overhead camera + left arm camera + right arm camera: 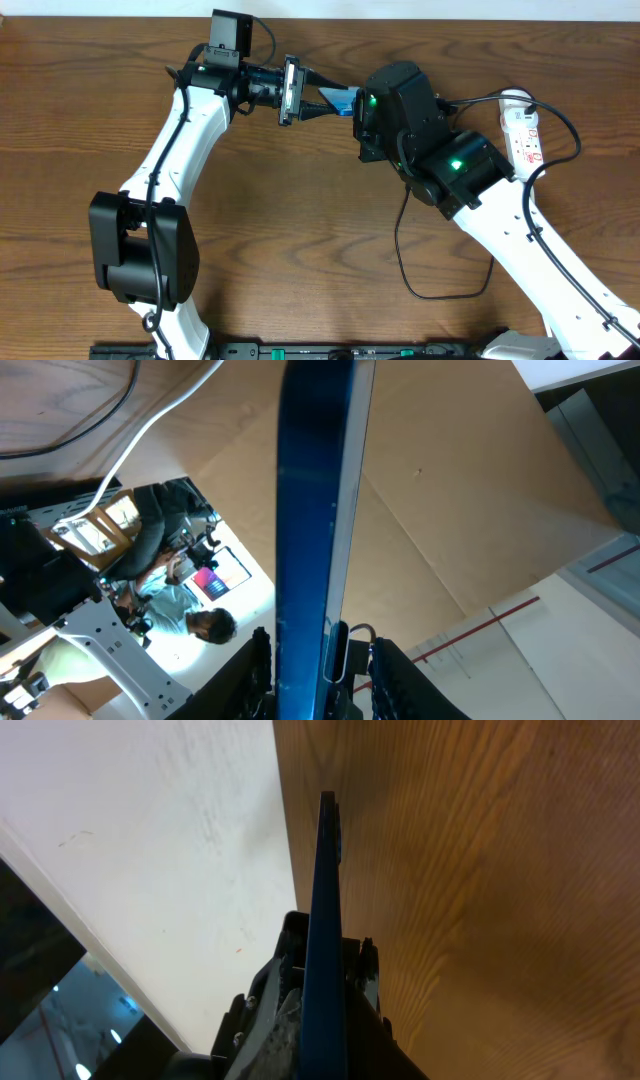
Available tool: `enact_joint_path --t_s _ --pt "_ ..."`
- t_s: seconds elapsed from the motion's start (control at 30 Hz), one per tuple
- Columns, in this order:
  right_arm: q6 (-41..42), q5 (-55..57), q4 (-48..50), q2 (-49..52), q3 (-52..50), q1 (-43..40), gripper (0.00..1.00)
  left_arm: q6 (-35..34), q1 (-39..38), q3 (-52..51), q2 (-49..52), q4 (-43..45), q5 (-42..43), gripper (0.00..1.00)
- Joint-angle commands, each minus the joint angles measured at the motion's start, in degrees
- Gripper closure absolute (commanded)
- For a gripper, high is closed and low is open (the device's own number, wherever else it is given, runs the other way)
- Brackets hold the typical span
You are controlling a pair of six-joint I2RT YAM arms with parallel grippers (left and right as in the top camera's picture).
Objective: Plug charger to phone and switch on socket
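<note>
Desk of brown wood grain (300,220) spreads beneath both my arms, which meet over its far middle.

On my right side lies the white elongated power strip with red marks (524,135), flat on the desk. Its long axis runs away from me and its near end is hidden behind my right forearm.

Between my two wrists the small smartphone with the blue-teal screen (341,100) is held up off the desk. Its long axis runs side to side, one end toward my left arm and the other toward my right. It stands on its edge, so each wrist camera sees only a thin blue strip running straight out from the fingers. My left gripper (322,665) is closing on one end of the phone, with a dark finger on either face. My right gripper (322,990) is clamped on the opposite end.

The long thin black charger cable (398,245) lies on the desk below my right wrist. It loops toward my near side and back under the right arm. I cannot make out its tip.
</note>
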Motion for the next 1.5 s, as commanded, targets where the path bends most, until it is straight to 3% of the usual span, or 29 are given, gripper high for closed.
enact_joint_path --t_s 0.0,0.17,0.33,0.47,0.53,0.57,0.67,0.77,1.0,1.13,1.23,1.37,1.47 --pt "0.76 0.48 0.35 0.04 0.66 0.24 0.94 0.11 -0.04 0.46 -1.18 -0.13 0.07 0.69" --pt "0.74 -0.83 0.35 0.04 0.66 0.24 0.94 0.11 -0.13 0.46 -1.18 -0.11 -1.01 0.76" --pt "0.35 -0.98 0.31 0.04 0.66 0.26 0.93 0.13 -0.13 0.46 -1.18 -0.11 -1.01 0.92" --pt "-0.90 -0.96 0.31 0.04 0.66 0.24 0.89 0.44 -0.13 0.46 -1.18 -0.11 -2.84 0.93" --pt "-3.89 0.94 0.33 0.04 0.66 0.17 0.75 1.14 -0.13 0.46 -1.18 -0.13 -5.22 0.93" --pt "-5.95 2.19 0.33 0.04 0.66 0.11 0.60 1.88 -0.13 0.46 -1.18 -0.13 -6.71 0.92" --pt "-11.65 4.15 0.33 0.02 0.66 -0.15 0.32 5.09 -0.11 0.46 -1.18 -0.15 -10.19 0.93" --pt "-16.94 4.02 0.31 -0.13 0.66 -0.74 0.16 10.56 -0.13 0.46 -1.18 -0.15 -14.19 0.93" --pt "-40.98 2.38 -1.40 -1.31 0.66 -6.56 0.07 33.81 0.09 0.31 -1.16 -2.38 -23.67 0.92" --pt "-57.40 -1.42 -7.96 -1.49 0.66 -12.28 0.02 42.86 0.07 0.31 -1.16 -8.59 -30.34 0.93" --pt "-70.05 -0.87 -15.63 -0.63 0.46 -15.30 0.01 45.29 0.02 0.28 -1.16 -14.84 -40.17 0.93" --pt "-73.59 -0.94 -22.45 0.94 -2.21 -16.76 0.01 47.98 0.00 0.24 -1.16 -19.87 -50.45 0.93" --pt "-73.57 -1.22 -22.69 2.08 -6.56 -16.63 0.01 49.79 -0.28 -0.11 -1.16 -20.55 -52.22 0.93"
